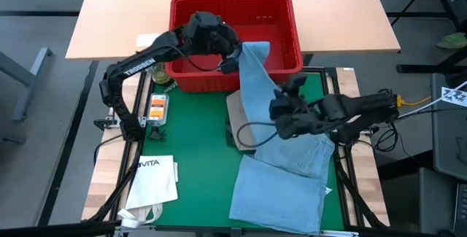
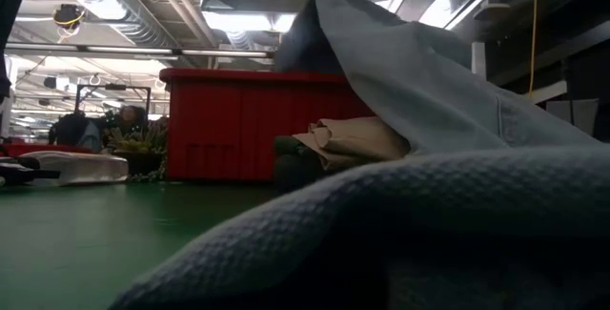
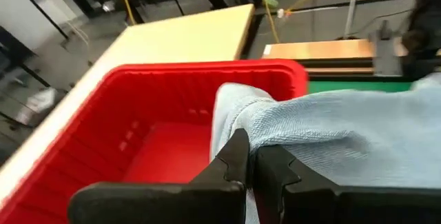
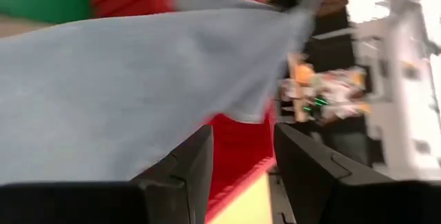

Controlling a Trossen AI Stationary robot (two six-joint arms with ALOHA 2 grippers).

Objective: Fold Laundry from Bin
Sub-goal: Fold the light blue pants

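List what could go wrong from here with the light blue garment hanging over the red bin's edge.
1. The left end effector pinches only a bunched edge of the light blue garment; the cloth could slip free if pulled.
2. The garment drapes over the red bin rim, so dragging may snag it or shift the bin.
3. The right end effector stands open above the cloth, and the tan garment lies partly beneath; a grasp could catch both layers.

Jeans point(image 1: 281, 171) draped from bin point(image 1: 284, 7) rim onto mat point(image 1: 201, 157) – bag point(image 1: 153, 182) left of them
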